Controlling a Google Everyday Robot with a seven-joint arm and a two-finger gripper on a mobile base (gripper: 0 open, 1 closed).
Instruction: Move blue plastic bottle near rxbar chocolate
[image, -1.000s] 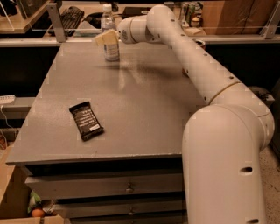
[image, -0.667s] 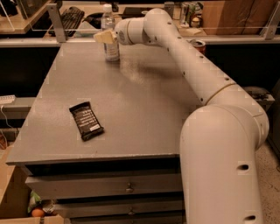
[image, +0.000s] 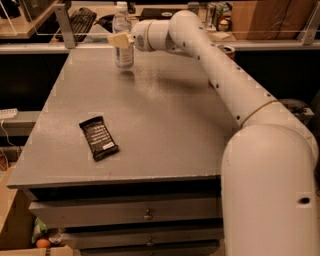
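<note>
The blue plastic bottle (image: 122, 30) stands upright at the far left part of the grey table (image: 165, 120); it is clear with a white cap. My gripper (image: 120, 40) reaches in from the right and sits at the bottle's middle, its pale fingers (image: 117, 40) across the front of the bottle. The rxbar chocolate (image: 98, 137), a flat black wrapper with white lettering, lies near the table's front left, well apart from the bottle and the gripper.
My white arm (image: 220, 75) spans the table's right side. A can (image: 228, 50) stands at the far right edge behind the arm. A keyboard (image: 80, 20) and clutter lie on a desk beyond the table. Drawers (image: 145, 215) sit under the tabletop.
The gripper has shifted slightly left along the far edge and now sits against the bottle's middle. The bottle has moved slightly left; the bar has not visibly moved.
</note>
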